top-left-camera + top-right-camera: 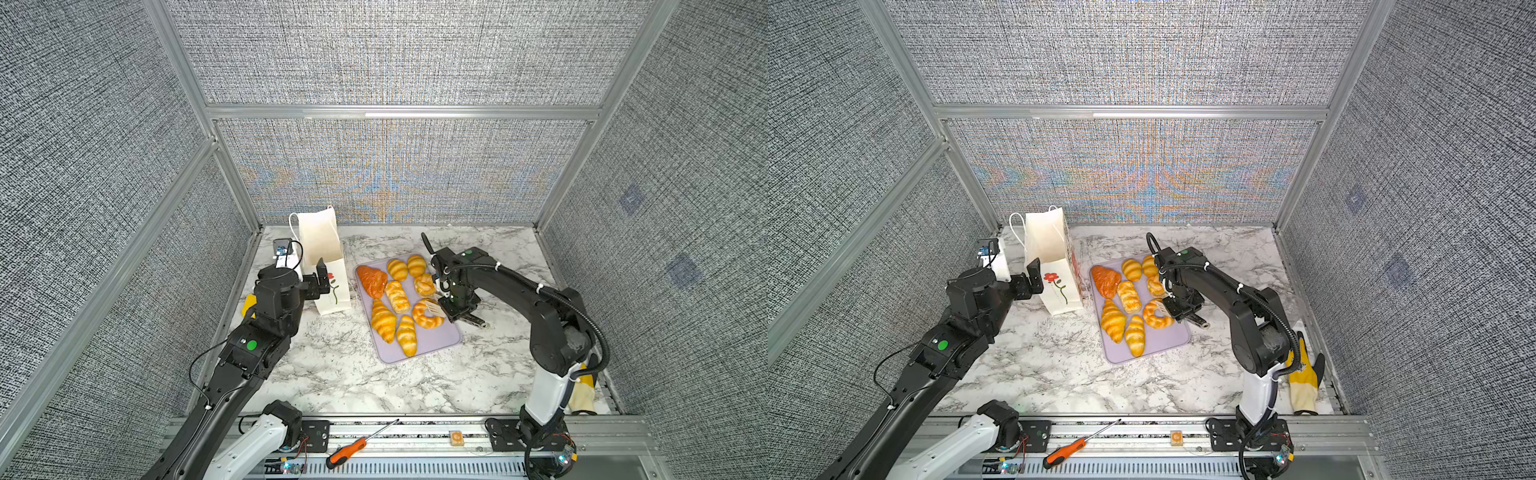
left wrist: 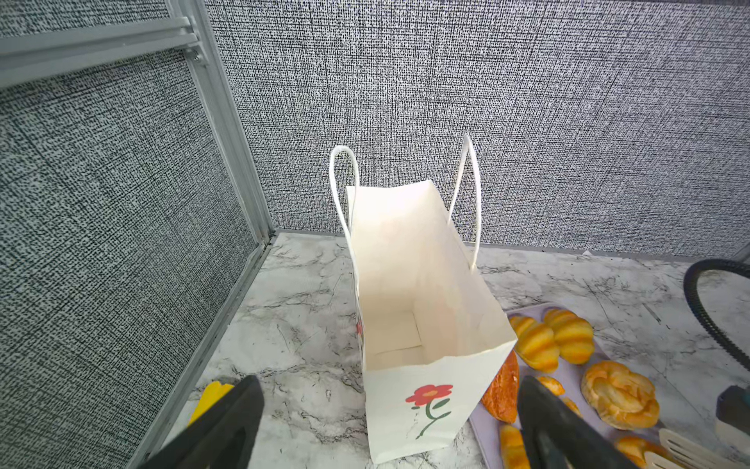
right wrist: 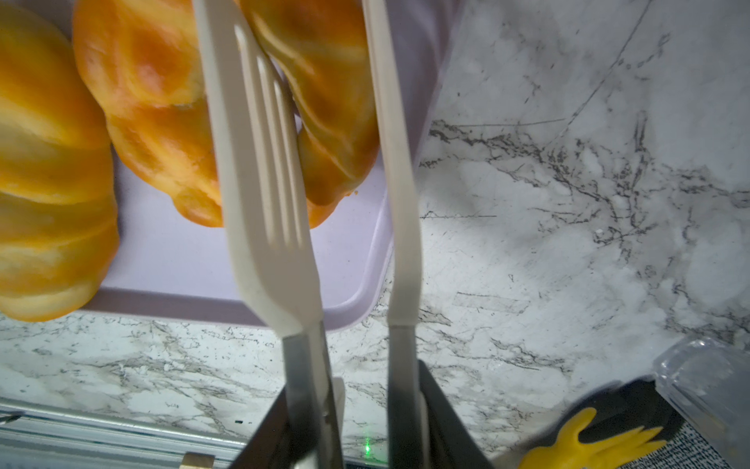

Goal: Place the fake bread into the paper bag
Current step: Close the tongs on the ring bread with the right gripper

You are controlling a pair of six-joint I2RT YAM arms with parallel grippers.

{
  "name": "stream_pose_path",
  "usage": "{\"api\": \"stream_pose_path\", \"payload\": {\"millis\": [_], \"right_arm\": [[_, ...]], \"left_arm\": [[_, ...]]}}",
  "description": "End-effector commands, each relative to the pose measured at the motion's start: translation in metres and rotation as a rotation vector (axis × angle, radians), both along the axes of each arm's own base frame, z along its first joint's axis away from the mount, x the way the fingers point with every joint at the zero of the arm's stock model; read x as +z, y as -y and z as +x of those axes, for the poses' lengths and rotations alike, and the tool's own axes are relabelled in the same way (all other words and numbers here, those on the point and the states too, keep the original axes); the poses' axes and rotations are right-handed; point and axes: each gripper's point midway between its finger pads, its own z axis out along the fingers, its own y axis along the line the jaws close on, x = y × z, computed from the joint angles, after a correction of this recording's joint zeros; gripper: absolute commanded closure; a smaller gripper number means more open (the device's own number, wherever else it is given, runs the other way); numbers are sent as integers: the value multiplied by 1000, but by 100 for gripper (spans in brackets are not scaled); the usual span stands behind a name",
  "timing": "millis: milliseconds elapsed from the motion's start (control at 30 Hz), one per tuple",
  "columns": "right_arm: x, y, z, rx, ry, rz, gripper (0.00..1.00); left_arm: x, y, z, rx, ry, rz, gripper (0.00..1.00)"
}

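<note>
We record eight pieces of fake bread (image 1: 382,320) on the lilac tray (image 1: 436,338). The paper bag (image 1: 328,266) stands open just left of the tray. At the tray's right edge, the right claw (image 1: 449,310) holds white tongs (image 1: 434,308) over a twisted ring (image 1: 424,319).

Upright at the back left of the surface (image 1: 332,386): the paper bag (image 1: 328,266), mouth up. Just right of it, a tray (image 1: 436,345), with all the fake bread (image 1: 397,296) lying on it in both top views. Near the bag's front, on its left: the left tool (image 1: 318,282), jaws wide apart. At the tray's right edge: the right tool (image 1: 453,309), clamped on tongs (image 3: 264,182), one side of a twisted ring (image 3: 337,101) between the blades. On the front rail (image 1: 415,430), a screwdriver (image 1: 347,451). At the front right corner, a glove (image 1: 1302,382).
</note>
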Motion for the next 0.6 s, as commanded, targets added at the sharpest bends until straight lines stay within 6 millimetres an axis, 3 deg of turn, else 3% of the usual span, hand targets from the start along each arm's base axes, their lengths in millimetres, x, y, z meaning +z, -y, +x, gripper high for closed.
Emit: {"api": "stream_pose_path", "payload": {"millis": [0, 567], "right_arm": [[3, 3, -3, 13, -11, -19, 65], [18, -8, -1, 30, 25, 61, 72]], "left_arm": [[1, 0, 1, -2, 4, -9, 1], [3, -4, 3, 5, 3, -31, 1]]}}
